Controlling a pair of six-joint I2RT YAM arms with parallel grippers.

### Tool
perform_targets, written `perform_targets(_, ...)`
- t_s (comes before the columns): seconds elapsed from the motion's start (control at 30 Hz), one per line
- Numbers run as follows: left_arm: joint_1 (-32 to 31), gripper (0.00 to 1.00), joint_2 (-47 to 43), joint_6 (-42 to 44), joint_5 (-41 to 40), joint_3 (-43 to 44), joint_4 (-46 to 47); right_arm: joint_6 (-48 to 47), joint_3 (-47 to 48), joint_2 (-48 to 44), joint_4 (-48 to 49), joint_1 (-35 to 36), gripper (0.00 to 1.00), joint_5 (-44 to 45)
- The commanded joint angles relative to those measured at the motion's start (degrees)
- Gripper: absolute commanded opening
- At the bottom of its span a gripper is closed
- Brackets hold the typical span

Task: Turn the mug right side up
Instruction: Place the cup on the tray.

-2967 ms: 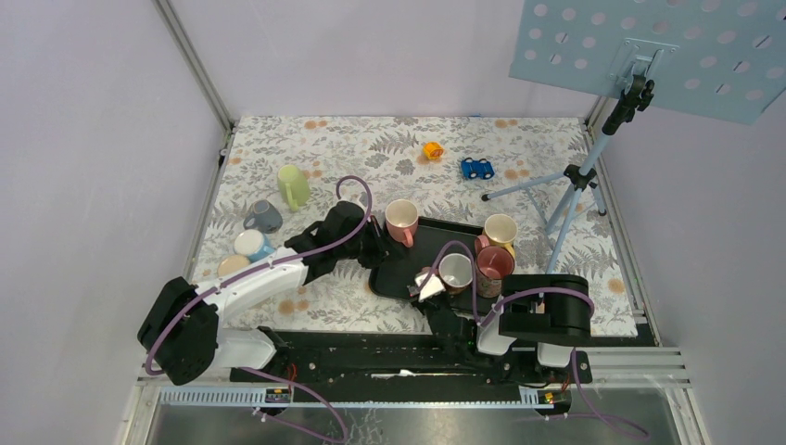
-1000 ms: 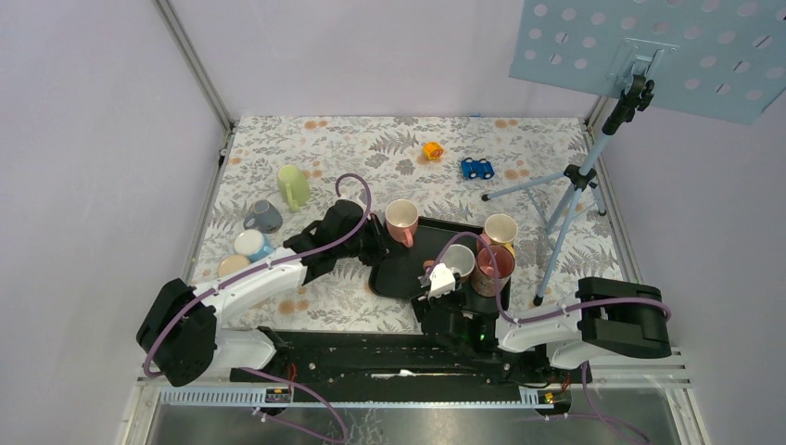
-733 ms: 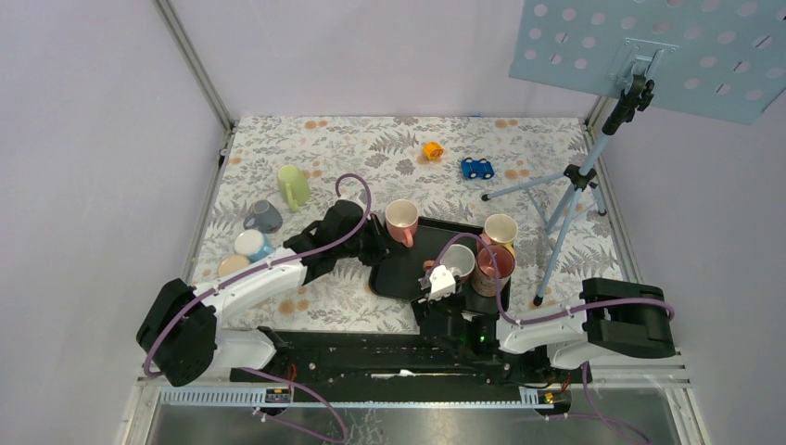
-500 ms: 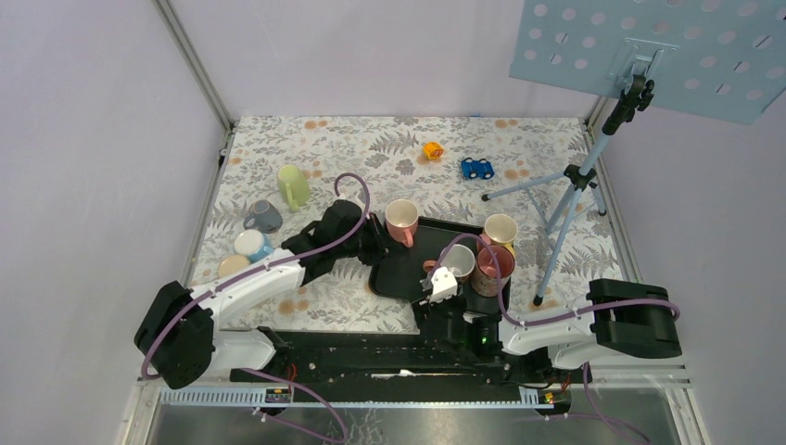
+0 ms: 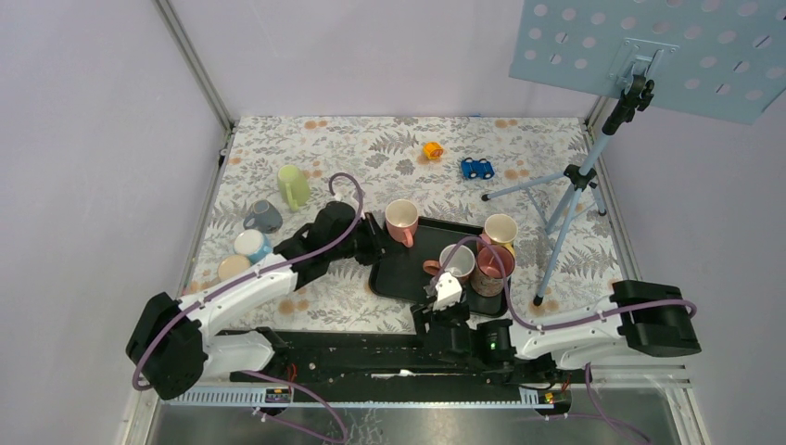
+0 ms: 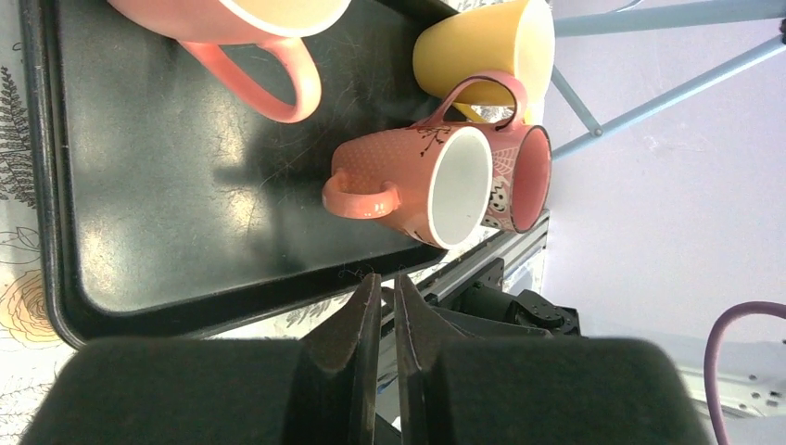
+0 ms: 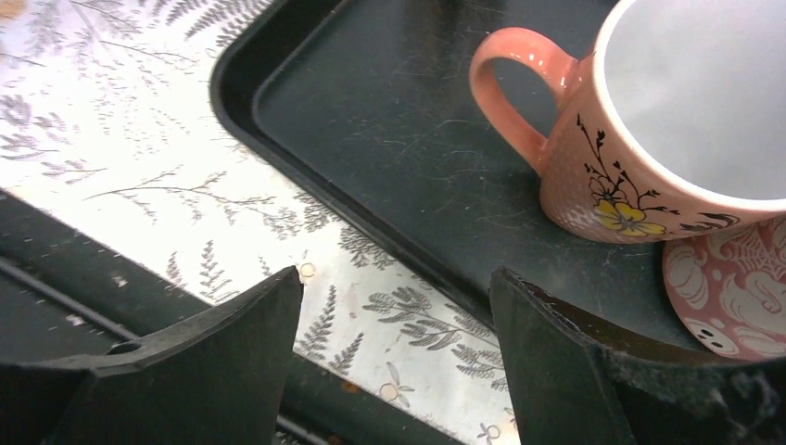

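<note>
The mug [image 5: 457, 262] is salmon with a flower print. It stands upright, mouth up, on the black tray [image 5: 408, 269] against a dark pink patterned mug [image 5: 491, 271]. In the right wrist view the mug [image 7: 649, 139] sits ahead, clear of my right gripper [image 7: 396, 278]. That gripper is open and empty over the fern cloth at the tray's near edge. In the left wrist view the mug [image 6: 417, 185] shows beyond my left gripper [image 6: 380, 281], which is shut on nothing at the tray's left rim [image 6: 167, 232]. From above, the left gripper [image 5: 373, 248] hangs beside a pink mug [image 5: 401, 221].
A yellow mug [image 5: 500, 230] stands at the tray's back right. Green [image 5: 293, 186], grey [image 5: 264, 217] and blue-white [image 5: 250, 245] mugs lie left of the tray. An orange toy [image 5: 433, 149] and blue toy [image 5: 477, 169] sit at the back. A tripod stand [image 5: 575, 185] rises on the right.
My right gripper has come off the mug and drawn back toward the near edge, its jaws widening. The mug stays upright on the tray. The left arm shifted slightly.
</note>
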Motion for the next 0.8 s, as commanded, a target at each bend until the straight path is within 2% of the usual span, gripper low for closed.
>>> perform_targets(0.0,0.18,0.14,-3.77,0.28,-1.31,0.05,0.9,5.25,3.99,-4.68,-7.33,2.19,0.82,-0.57)
perform_targets(0.17,0.22,0.16,-6.78,0.88,-3.25,1.13,-1.98,6.97,8.03,-10.41,-17.81,2.7,0.89,-2.51)
perform_targets(0.23,0.29,0.21,-7.83,1.95,-4.84,2.62,-4.4,6.64,10.5,-12.85,-20.52,2.7,0.99,-2.37)
perform_targets(0.43,0.45,0.4,-9.92,6.57,-13.73,9.84,-13.04,1.44,19.67,-17.27,-28.09,1.12,1.0,-0.03)
perform_targets(0.5,0.69,0.49,-9.47,8.37,-17.85,12.85,-16.55,-2.4,22.37,-18.5,-27.49,-2.37,1.0,-4.33)
perform_targets(0.63,2.79,0.69,-7.95,11.9,-23.02,17.51,-21.72,-8.03,25.9,-19.53,-25.72,-14.18,1.0,-18.13)
perform_targets(0.77,9.34,0.92,-5.3,15.38,-24.88,21.36,-25.56,-11.96,30.25,-16.57,-25.84,-20.34,1.0,-25.97)
